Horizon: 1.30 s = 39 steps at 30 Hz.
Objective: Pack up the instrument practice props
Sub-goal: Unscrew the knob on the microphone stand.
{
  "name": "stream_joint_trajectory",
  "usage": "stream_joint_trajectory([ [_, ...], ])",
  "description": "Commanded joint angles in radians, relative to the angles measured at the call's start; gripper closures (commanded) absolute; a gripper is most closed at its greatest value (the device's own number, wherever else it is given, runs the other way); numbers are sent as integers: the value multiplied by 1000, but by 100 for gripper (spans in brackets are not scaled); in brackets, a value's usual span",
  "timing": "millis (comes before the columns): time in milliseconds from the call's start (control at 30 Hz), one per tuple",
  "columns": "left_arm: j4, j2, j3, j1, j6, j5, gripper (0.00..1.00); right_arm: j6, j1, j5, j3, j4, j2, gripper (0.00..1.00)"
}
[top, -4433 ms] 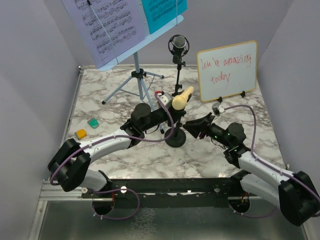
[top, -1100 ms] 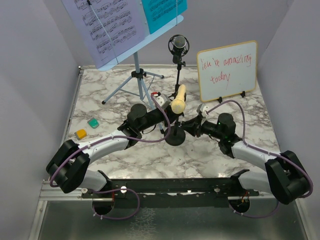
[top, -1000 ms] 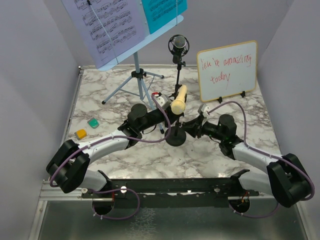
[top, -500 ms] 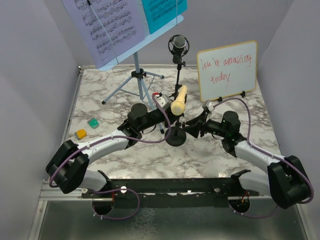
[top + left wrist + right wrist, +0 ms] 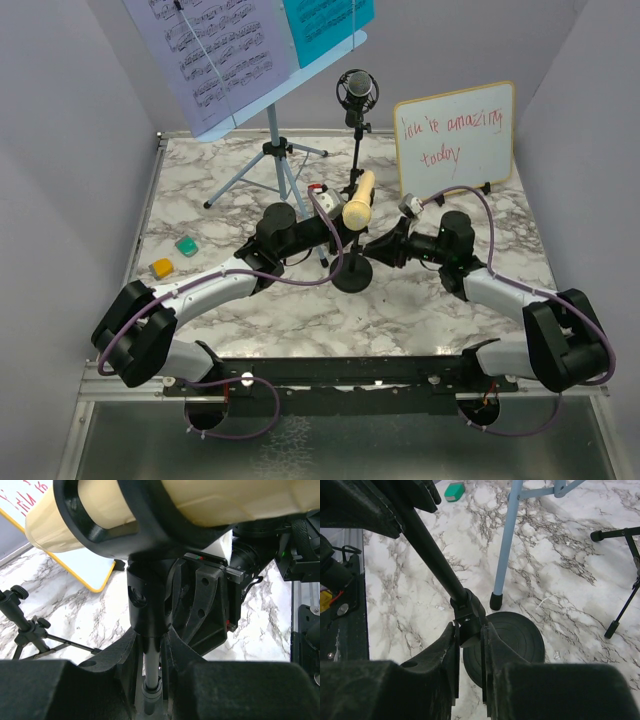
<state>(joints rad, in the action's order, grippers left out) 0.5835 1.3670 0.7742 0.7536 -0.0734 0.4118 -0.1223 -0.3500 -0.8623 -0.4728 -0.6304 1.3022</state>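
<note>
Left tool [image 5: 151, 652] closed narrow on the black pole [image 5: 432, 550], just under the clip that carries the cream handheld microphone [image 5: 358, 199]. Microphone tilted, wide end nearer. Right tool [image 5: 468, 642] clamped on the same pole's lower collar, just above the round base [image 5: 517, 637]. Base sits on the table [image 5: 430, 310], roughly centre. Foot of a light-blue rack leg [image 5: 504, 545] stands just beside the base.
</note>
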Motion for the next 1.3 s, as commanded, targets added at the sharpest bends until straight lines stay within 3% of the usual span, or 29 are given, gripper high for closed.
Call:
stream_joint_trajectory([
  [0, -256, 41, -38, 4, 5, 58, 100, 54, -7, -88, -15, 27, 34, 87],
  [167, -283, 49, -22, 3, 3, 41, 100, 212, -9, -105, -7, 101, 32, 99],
  [467, -314, 60, 26, -9, -7, 28, 100, 516, -114, 118, 39, 184, -32, 100],
  [633, -301, 53, 20, -26, -7, 45, 100, 663, -191, 215, 110, 126, -117, 100],
  [933, -287, 65, -10, -36, 8, 83, 100, 973, -461, 607, 113, 197, -133, 100],
  [1267, -288, 59, -32, -36, 16, 80, 100, 1502, -741, 1101, 152, 69, -31, 100],
])
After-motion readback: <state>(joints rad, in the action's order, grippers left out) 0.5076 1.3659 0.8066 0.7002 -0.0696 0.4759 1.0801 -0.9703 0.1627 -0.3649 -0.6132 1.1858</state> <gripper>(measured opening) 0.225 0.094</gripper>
